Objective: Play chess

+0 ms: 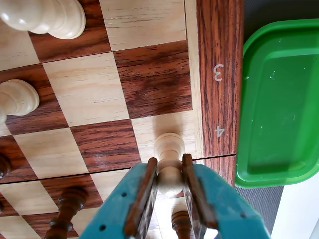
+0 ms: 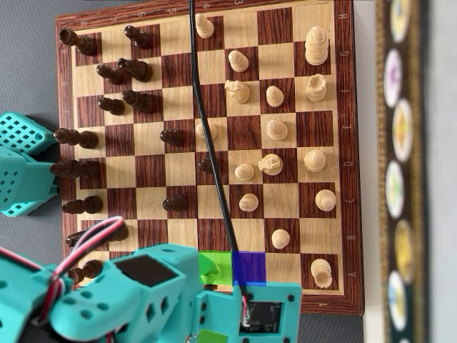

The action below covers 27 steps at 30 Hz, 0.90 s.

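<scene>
The hand point(image 1: 170, 183) is pinching a white pawn point(image 1: 169, 149) between its two fingers, gripping the stem below the round head. The pawn stands upright, long axis vertical, at the chessboard's point(image 1: 149, 74) numbered edge, by the "4". A green tray point(image 1: 279, 99) lies just beyond that edge on the worktop
</scene>
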Motion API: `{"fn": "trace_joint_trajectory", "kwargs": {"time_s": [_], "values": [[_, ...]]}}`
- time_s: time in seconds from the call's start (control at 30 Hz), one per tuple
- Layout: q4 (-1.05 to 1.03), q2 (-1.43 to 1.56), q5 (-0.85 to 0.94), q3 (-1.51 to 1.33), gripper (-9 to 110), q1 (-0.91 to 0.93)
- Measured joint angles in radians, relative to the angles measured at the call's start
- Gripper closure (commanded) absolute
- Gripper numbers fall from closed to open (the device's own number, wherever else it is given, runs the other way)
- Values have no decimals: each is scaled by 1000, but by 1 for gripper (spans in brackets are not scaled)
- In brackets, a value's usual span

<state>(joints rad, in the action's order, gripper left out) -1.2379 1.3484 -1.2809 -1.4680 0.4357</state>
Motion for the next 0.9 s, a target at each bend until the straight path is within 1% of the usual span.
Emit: {"fn": "trace_joint_trajectory", "kwargs": {"time_s": [0.1, 0.73, 0.9], "values": [[0, 0, 0, 0, 88, 0], [0, 0, 0, -5, 88, 0], [0, 0, 0, 37, 88, 0]]}}
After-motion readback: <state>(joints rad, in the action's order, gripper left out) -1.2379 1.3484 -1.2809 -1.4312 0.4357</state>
